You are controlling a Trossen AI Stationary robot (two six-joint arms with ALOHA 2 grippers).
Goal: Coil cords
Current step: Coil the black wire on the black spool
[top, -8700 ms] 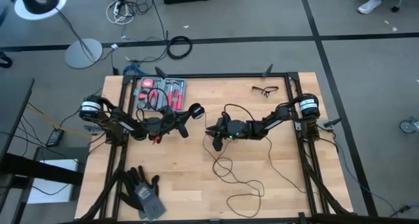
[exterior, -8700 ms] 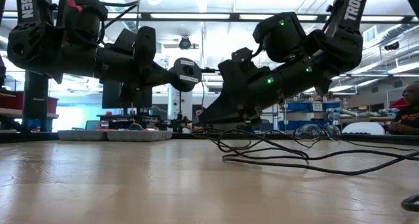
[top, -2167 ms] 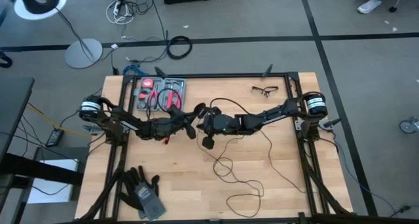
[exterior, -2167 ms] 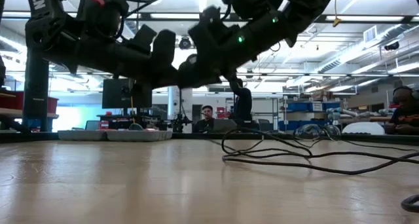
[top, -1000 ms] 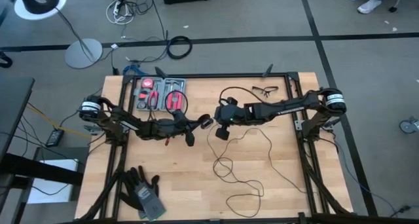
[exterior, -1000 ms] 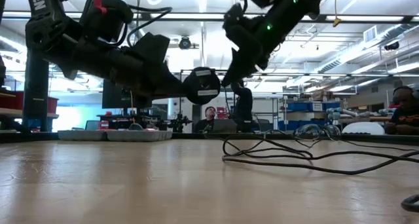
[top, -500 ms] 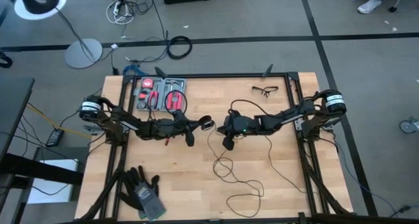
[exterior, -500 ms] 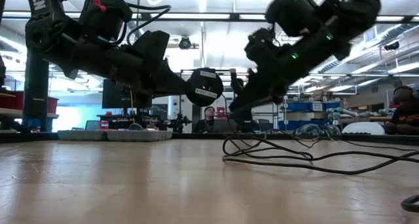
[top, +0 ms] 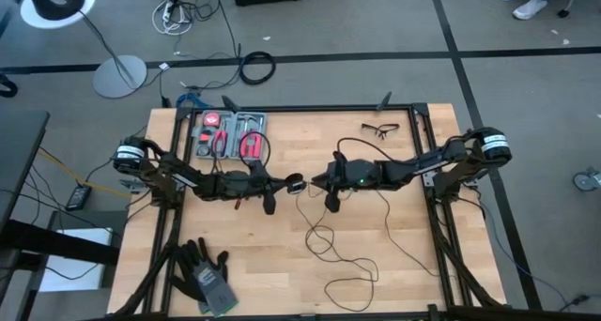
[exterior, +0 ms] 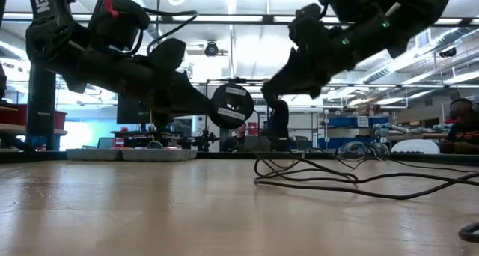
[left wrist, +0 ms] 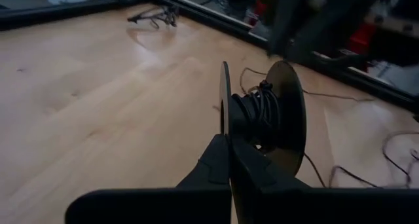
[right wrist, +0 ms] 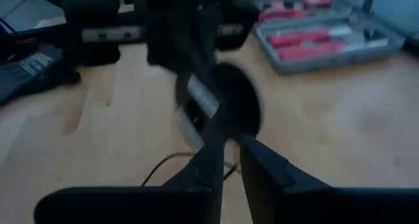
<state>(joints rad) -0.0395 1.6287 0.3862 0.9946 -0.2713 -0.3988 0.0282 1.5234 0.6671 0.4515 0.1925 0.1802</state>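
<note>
Both grippers meet above the middle of your table (top: 282,283). Your left gripper (top: 285,183) is clamped on the rim of the puck (top: 295,184), a small black spool held on edge in the air; in the left wrist view its fingers (left wrist: 226,160) pinch one of the puck's two discs, with several turns of cord (left wrist: 262,108) wound on the hub between them. Your right gripper (top: 316,181) points at the puck from the other side, just beside it; its fingers (right wrist: 211,155) sit nearly together, and you cannot tell whether they pinch the cord. From there the rest of the cord (top: 352,265) runs down and trails in loose loops over the near-right part of the table. At the far edge you have a tool case (top: 228,133) and glasses (top: 380,129); gloves (top: 205,274) lie at the near-left corner.
</note>
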